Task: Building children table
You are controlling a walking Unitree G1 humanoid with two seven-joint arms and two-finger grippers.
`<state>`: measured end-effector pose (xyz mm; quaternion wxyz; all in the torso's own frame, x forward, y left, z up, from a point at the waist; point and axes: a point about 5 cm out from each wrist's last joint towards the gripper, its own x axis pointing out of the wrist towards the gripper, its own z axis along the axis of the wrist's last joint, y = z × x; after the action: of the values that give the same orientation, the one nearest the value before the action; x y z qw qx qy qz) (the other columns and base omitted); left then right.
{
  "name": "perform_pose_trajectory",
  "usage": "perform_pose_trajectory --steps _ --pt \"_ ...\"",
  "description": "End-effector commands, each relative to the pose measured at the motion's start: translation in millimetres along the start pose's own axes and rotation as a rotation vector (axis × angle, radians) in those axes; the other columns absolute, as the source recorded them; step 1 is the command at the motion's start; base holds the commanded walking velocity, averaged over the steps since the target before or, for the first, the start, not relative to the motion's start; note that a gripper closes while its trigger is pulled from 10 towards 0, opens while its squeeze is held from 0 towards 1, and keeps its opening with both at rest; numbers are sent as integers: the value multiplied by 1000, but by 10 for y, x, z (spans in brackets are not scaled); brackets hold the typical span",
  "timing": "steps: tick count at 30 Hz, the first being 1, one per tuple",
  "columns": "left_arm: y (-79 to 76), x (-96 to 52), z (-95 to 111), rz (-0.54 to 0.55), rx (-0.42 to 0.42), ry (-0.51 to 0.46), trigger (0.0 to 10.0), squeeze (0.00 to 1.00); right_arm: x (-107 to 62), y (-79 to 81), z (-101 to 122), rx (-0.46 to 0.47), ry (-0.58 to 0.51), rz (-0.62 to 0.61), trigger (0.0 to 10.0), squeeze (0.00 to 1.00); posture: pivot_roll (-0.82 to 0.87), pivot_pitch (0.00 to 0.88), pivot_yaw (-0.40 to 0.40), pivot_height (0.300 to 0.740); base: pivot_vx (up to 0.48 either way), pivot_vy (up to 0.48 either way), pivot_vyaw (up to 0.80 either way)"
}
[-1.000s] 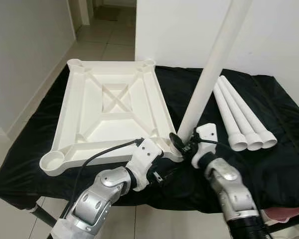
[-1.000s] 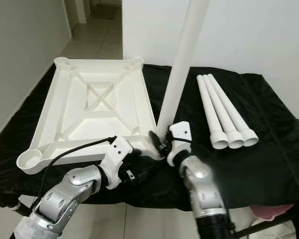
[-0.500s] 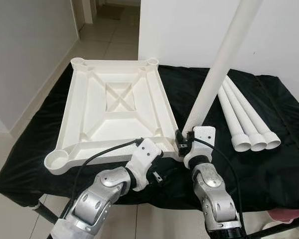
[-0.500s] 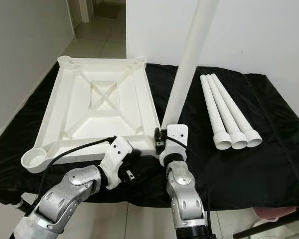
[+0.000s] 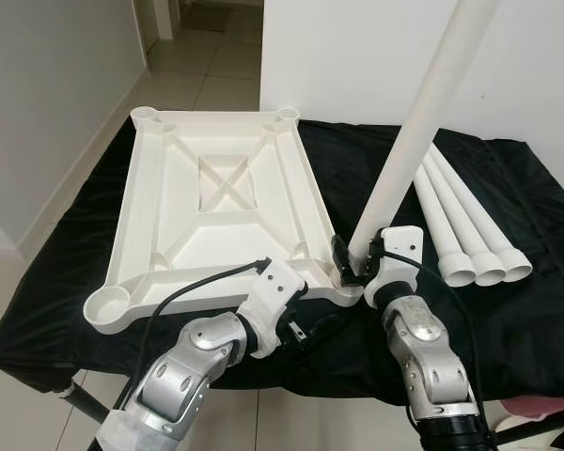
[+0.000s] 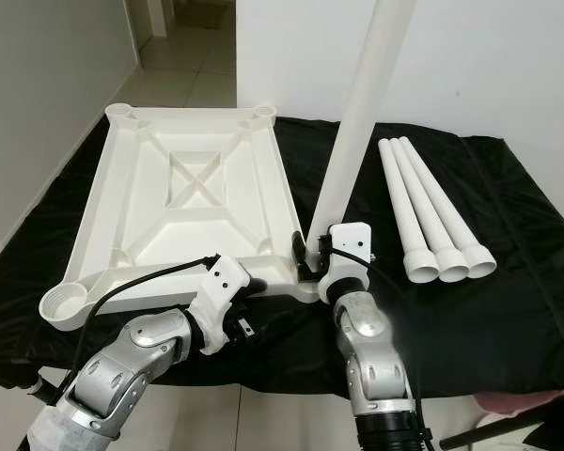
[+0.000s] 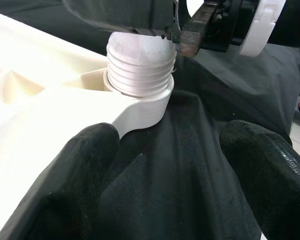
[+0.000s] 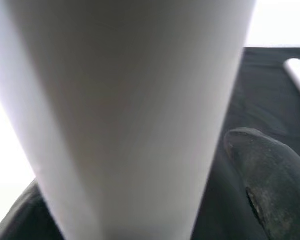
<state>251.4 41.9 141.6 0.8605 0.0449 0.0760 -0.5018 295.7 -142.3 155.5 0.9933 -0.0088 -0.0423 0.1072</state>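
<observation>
The white tabletop (image 5: 169, 202) lies upside down on the black-draped table (image 5: 66, 282). A long white leg (image 5: 415, 141) stands tilted at its near right corner. My right gripper (image 5: 353, 265) is open around the leg's base. In the left wrist view the leg's threaded end (image 7: 140, 65) sits in the corner socket ring (image 7: 142, 107). My left gripper (image 7: 165, 170) is open just in front of that corner, low over the cloth. One finger (image 7: 85, 170) is against the tabletop's edge. The leg (image 8: 125, 115) fills the right wrist view beside a finger (image 8: 270, 175).
Three spare white legs (image 5: 465, 230) lie side by side on the cloth at the right. A white wall stands behind the table, with a tiled hallway floor (image 5: 47, 178) to the left. Something pink (image 5: 545, 409) shows under the table's near right edge.
My right wrist and forearm have turned around the leg's base, swinging left and then back right. The leg stays at the corner socket. The left arm has hardly moved.
</observation>
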Motion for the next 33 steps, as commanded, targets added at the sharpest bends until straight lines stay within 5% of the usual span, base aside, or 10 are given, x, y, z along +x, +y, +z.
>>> perform_pose_trajectory --steps 1,12,18,19,20,22,32,33 --pt "13 8 -27 3 7 10 10000 0 16 -29 -27 3 8 96 10000 0 -5 32 -49 740 0 0 0" --pt "49 9 -19 1 23 13 10000 0 62 -45 -126 -93 34 442 10000 0 1 7 -35 740 0 0 0" --pt "57 6 -10 1 27 14 10000 0 112 -51 -186 -121 52 520 10000 0 8 2 -35 740 0 0 0" --pt "57 5 -13 1 30 16 10000 0 134 -69 -205 -138 56 527 2627 0 13 0 -38 740 0 0 0" --pt "56 4 -17 1 32 18 10000 0 146 -81 -217 -149 58 531 2627 0 13 0 -38 740 0 0 0" --pt "58 1 -18 2 33 18 10000 0 164 -106 -234 -150 67 533 0 0 14 0 -37 740 0 0 0" --pt "35 14 -31 0 30 17 10000 0 176 -192 -263 -143 60 528 392 0 8 0 -44 740 0 0 0" --pt "27 16 -33 -1 29 16 10000 0 174 -204 -266 -142 58 517 3412 0 7 4 -45 740 0 0 0"
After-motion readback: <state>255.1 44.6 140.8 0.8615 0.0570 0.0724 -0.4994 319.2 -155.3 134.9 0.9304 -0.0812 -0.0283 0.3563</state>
